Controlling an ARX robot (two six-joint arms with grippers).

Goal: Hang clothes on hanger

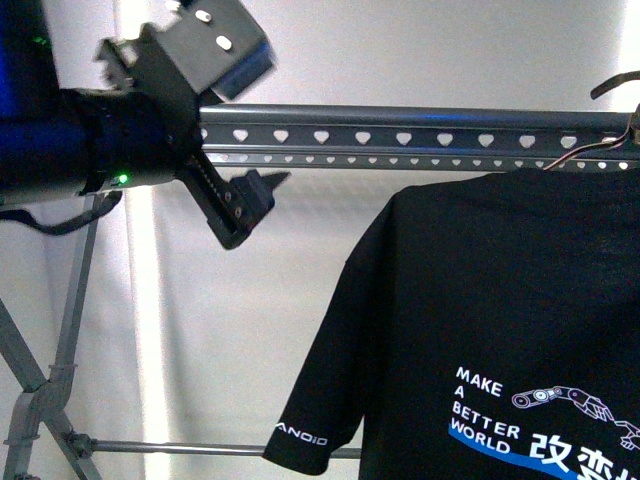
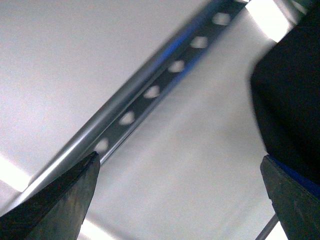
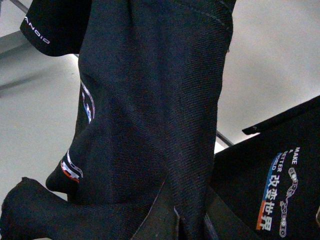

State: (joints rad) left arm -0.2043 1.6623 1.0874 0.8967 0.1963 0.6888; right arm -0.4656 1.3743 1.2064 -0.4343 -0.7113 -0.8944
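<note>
The clothes [image 1: 500,320], a black T-shirt with white "MAKE A BETTER WORLD" print and sleeve lettering, hang at the right of the front view just below the grey rail with heart-shaped holes. My left gripper [image 1: 262,120] is open and empty, held up at the rail's left part, apart from the shirt. In the left wrist view its gripper [image 2: 180,200] frames bare wall, with the rail [image 2: 150,92] and black cloth [image 2: 295,90] beyond. My right gripper [image 3: 180,222] is shut on a fold of the clothes [image 3: 150,115]. It does not show in the front view.
A thin wire clothes-hanger hook [image 1: 615,88] sits by the rail at the far right. Slanted grey legs [image 1: 60,340] and a low crossbar [image 1: 170,447] stand at the left. A second printed black panel [image 3: 280,190] hangs beside the gripped fold. A white wall lies behind.
</note>
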